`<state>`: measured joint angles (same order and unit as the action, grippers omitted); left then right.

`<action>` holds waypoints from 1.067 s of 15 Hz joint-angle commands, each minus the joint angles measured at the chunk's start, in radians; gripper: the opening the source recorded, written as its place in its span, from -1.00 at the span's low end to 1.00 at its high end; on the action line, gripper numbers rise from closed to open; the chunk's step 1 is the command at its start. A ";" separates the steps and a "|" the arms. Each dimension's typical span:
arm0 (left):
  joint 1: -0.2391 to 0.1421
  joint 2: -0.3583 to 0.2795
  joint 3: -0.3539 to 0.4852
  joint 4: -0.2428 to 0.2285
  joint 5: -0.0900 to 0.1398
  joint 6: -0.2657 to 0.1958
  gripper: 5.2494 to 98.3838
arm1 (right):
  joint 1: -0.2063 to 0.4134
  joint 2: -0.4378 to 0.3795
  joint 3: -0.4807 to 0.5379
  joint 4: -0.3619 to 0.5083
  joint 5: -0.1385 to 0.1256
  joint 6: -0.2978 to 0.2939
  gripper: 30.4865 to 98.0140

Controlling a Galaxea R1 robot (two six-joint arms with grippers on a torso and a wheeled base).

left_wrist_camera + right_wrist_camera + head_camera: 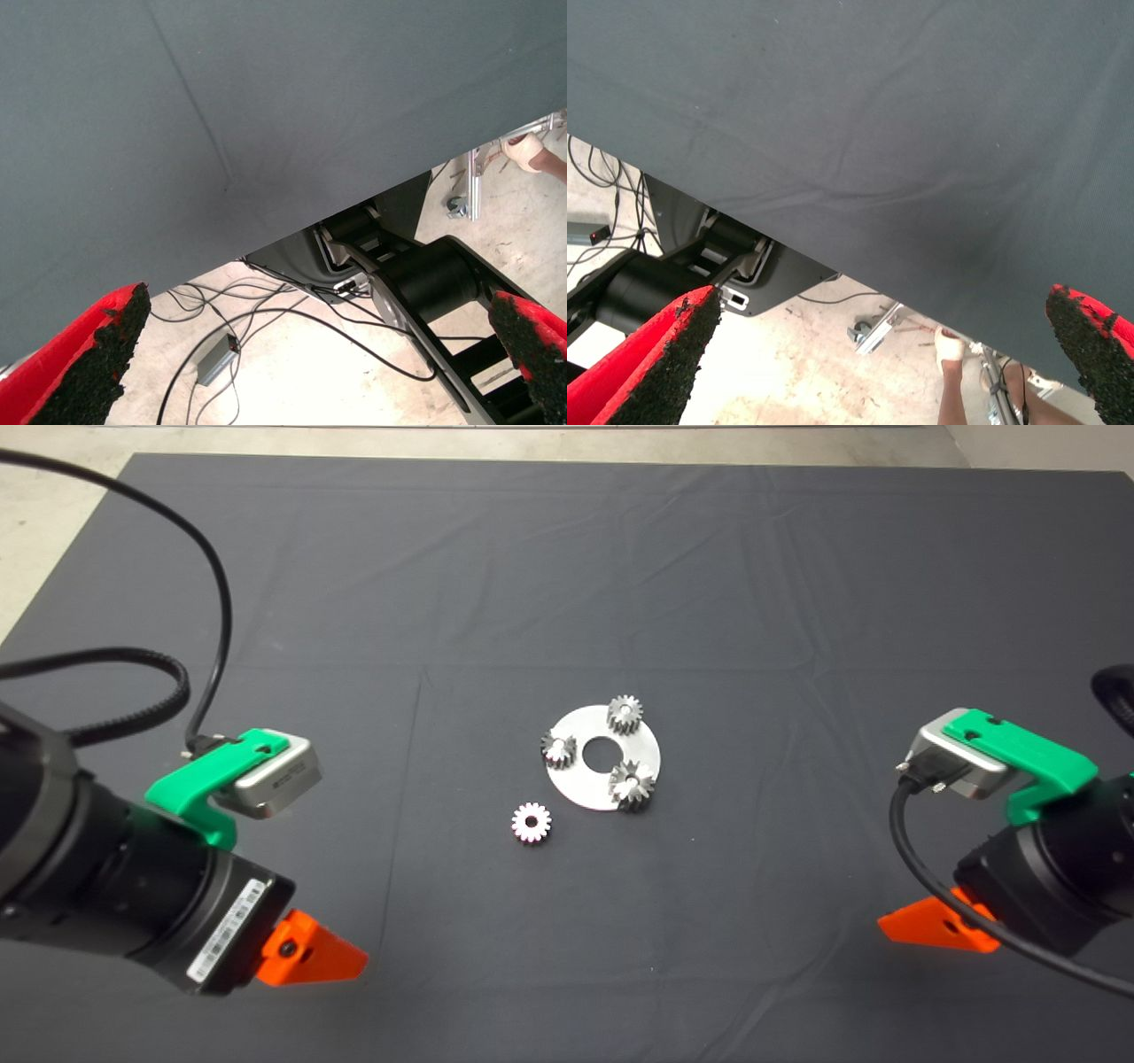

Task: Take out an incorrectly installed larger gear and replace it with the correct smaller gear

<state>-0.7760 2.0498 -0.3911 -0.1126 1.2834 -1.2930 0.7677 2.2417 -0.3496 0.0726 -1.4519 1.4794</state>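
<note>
A round silver plate (580,784) lies mid-mat with three gears standing on it. The larger gear (633,786), darker with slanted teeth, sits at the plate's near right rim. Two brighter small gears stand at its far rim (625,714) and left rim (558,748). The smaller gear (531,822) lies loose and flat on the mat, just near-left of the plate. My left gripper (314,354) waits open and empty at the lower left. My right gripper (879,350) waits open and empty at the lower right. Both are far from the gears.
The dark mat (567,584) covers the table, with pale floor beyond its far edge. Both wrist views look past the mat's edge to the floor, with cables (266,323), the robot's black base (673,274) and a person's leg (950,390).
</note>
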 commanded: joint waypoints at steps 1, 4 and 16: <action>-0.014 -0.003 0.002 -0.019 0.005 -0.003 0.99 | 0.019 -0.006 0.003 0.029 0.002 0.009 0.97; -0.013 -0.007 0.003 -0.019 0.005 -0.003 0.99 | 0.019 0.003 0.002 0.027 0.002 0.009 0.97; -0.013 -0.013 0.009 -0.018 0.005 -0.002 0.99 | -0.195 0.346 -0.359 -0.348 0.008 -0.273 0.97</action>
<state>-0.7760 2.0445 -0.3906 -0.1130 1.2879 -1.2932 0.6023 2.4661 -0.6094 -0.1577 -1.4532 1.2710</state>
